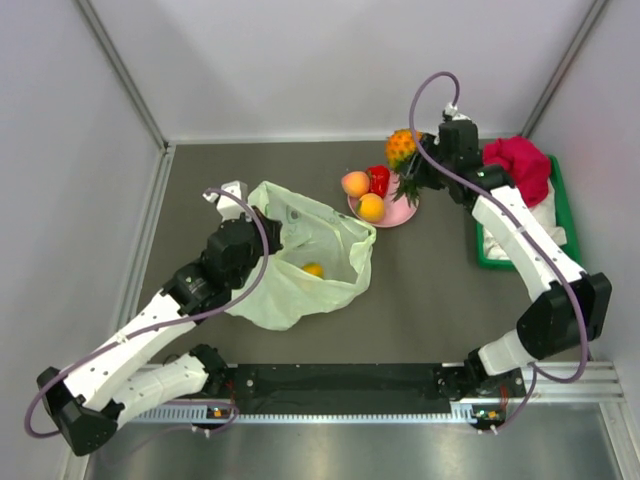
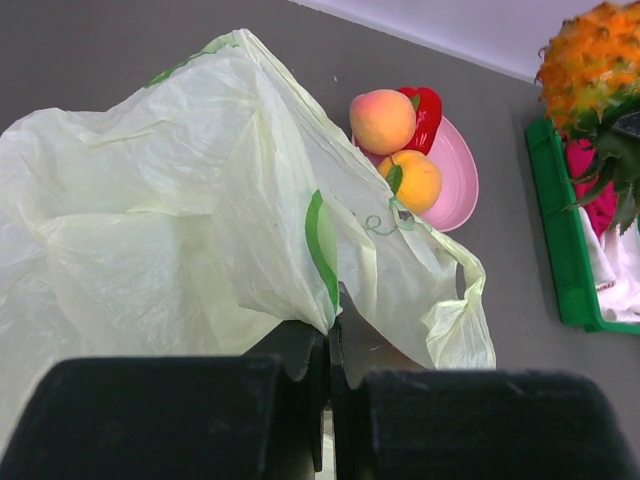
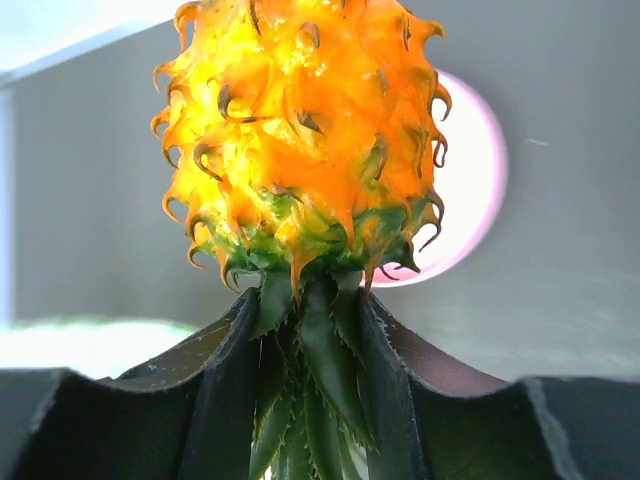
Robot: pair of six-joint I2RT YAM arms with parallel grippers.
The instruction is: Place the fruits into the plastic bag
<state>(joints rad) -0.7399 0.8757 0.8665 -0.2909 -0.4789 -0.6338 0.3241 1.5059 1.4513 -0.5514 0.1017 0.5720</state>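
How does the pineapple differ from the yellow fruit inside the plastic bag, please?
The pineapple is spiky with a green crown; the yellow fruit is smooth and round. The pineapple is clamped by its crown in the right gripper; the yellow fruit lies in the plastic bag. Both are orange-yellow.

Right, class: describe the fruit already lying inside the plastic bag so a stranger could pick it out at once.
Find the pale-green plastic bag left of centre on the grey table. In its open mouth sits one small orange-yellow fruit. It alone is bagged: the others rest on the pink plate, and the pineapple is gripped by the right tool.
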